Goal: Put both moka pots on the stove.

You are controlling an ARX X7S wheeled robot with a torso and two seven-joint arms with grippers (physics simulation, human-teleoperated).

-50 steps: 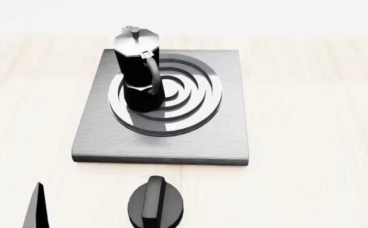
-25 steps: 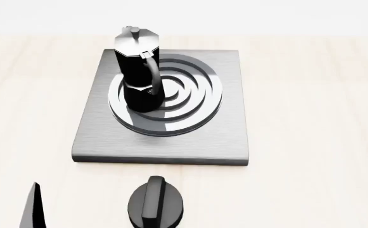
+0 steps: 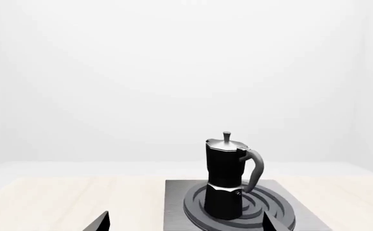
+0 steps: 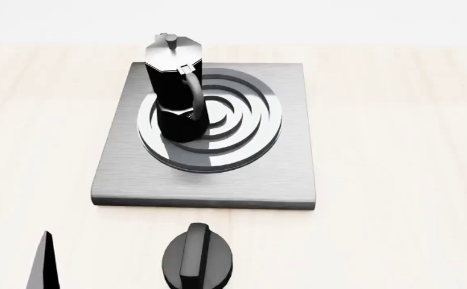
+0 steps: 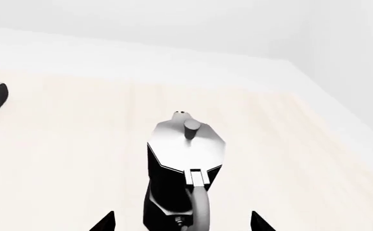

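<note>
- Our right gripper (image 5: 182, 226) has its two fingertips (image 5: 107, 222) spread wide at the edge of the right wrist view, one on each side of the second moka pot (image 5: 185, 168); they are released and touch nothing that we can see.
- Our left gripper (image 3: 185, 226) is likewise spread and empty, its tips just showing in the left wrist view, well back from the stove (image 4: 290, 174).
- The first moka pot (image 4: 175, 90) already stands upright on the ring burner (image 4: 249, 129), toward its left side, handle turned toward us.
- So we judge the step in hand to be the pickup of the second pot, which stands upright on the wooden table (image 5: 57, 144), off to the right and outside the head view.
- The next move, we think, calls for lowering the right fingers around the pot's body or handle and closing, then carrying it to the free right part of the burner.
- A black round knob (image 4: 197, 259) sits on the table just in front of the stove; the carry should pass clear of it.
- The standing pot is the main hazard: setting down too close could knock it.
</note>
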